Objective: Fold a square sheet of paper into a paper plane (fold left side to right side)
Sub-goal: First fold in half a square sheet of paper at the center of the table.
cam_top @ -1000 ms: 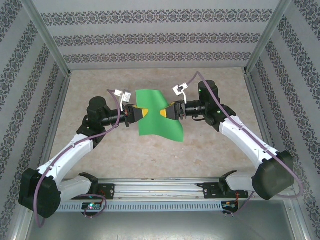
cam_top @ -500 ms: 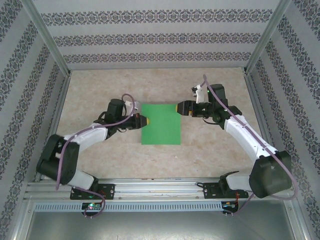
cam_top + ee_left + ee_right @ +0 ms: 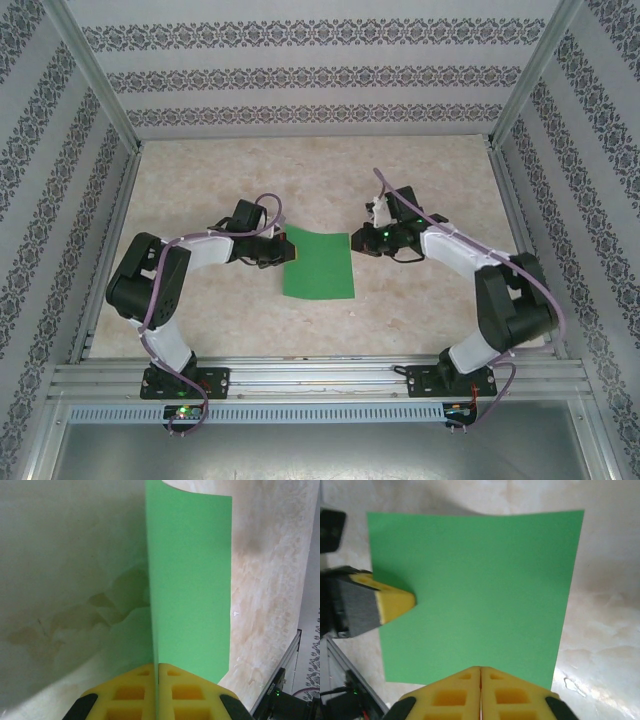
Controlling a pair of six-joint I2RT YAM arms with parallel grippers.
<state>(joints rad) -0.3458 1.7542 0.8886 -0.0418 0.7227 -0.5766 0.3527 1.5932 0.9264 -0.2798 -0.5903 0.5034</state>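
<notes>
A pale marbled table [image 3: 200, 180] stood between papered walls [image 3: 320, 75].
The tabletop was beige with faint brownish stains, and a tiny white speck [image 3: 568, 682] lay on it. The walls rose at the far side and at the left and right, white with dark floral bands, and slanting bare metal posts [image 3: 95, 75] marked the far corners. Along the near edge ran a metal rail [image 3: 320, 378], then a slotted strip [image 3: 320, 412] with a small green light [image 3: 181, 410] towards its left end. Nearest of all lay a grey metal sheet [image 3: 320, 455].

Both sheet [image 3: 320, 268] sides blocked: left gripper [image 3: 290, 250], right gripper [image 3: 355, 240]; table [image 3: 320, 170] elsewhere open.
</notes>
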